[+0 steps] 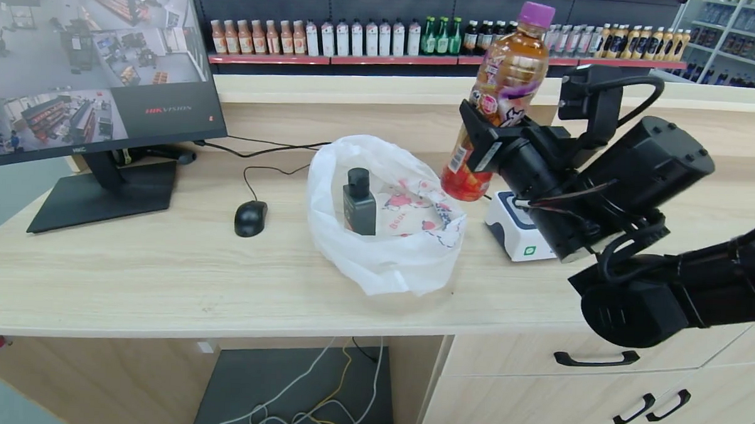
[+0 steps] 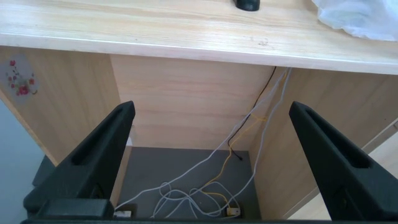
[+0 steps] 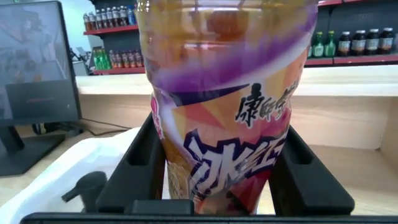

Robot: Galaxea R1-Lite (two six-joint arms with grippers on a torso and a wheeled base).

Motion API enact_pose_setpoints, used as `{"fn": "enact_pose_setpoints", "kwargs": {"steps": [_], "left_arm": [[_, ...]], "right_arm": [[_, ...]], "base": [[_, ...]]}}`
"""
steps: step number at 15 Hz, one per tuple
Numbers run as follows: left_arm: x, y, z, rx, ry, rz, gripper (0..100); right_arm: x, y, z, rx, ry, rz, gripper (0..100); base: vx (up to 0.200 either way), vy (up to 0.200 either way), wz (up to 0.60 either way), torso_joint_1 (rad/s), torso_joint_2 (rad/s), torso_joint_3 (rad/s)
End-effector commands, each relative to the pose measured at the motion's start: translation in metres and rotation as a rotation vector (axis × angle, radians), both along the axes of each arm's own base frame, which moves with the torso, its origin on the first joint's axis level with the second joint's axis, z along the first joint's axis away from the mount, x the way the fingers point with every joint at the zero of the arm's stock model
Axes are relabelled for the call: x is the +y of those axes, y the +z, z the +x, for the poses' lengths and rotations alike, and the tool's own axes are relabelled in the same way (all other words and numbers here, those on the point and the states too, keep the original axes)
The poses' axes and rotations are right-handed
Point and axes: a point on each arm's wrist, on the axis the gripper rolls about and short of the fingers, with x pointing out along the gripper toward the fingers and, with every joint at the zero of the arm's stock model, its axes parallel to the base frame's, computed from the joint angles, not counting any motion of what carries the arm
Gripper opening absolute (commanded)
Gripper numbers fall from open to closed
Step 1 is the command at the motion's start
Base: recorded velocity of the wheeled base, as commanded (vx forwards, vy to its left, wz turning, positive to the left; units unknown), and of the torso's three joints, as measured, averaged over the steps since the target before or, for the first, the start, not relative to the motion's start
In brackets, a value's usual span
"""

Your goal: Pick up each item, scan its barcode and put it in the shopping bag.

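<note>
head view, r gripper (image 1: 488, 135) holds bottle (image 1: 512, 65)

Right pincer (image 1: 490, 125) tight — left pincer (image 2: 211, 111) wide

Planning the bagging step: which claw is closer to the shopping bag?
Right. The right claw holds the bottle just beside the shopping bag, above the counter. The left claw hangs open, low in front of the counter, farther off.

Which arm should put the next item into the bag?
Right. The right hand grips the bottle just beside the bag; the left hand hangs open in front of the counter.
</note>
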Motion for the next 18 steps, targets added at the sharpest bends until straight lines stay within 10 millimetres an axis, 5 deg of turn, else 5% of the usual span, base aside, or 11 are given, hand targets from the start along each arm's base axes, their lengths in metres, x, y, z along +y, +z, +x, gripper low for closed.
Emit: {"fn": "enact_pose_setpoints", "kwargs": {"steps": [1, 6, 18], "left_arm": [[0.0, 0.0, 0.0, 0.0, 0.002, 0.0, 100], [0.0, 0.0, 0.0, 0.0, 0.002, 0.0, 100], [0.0, 0.0, 0.0, 0.0, 0.002, 0.0, 100]], "right_arm": [[0.016, -0.009, 0.026, 0.006, 0.004, 0.003, 0], [0.032, -0.036, 0.051, 0.056, 0.011, -0.02, 0], [0.052, -0.085, 0.07, 0.123, 0.015, -0.077, 0]], "base": [[0.0, 0.0, 0.0, 0.0, 0.0, 0.0], [0.0, 0.0, 0.0, 0.0, 0.0, 0.0], [0.0, 0.0, 0.0, 0.0, 0.0, 0.0]]}}
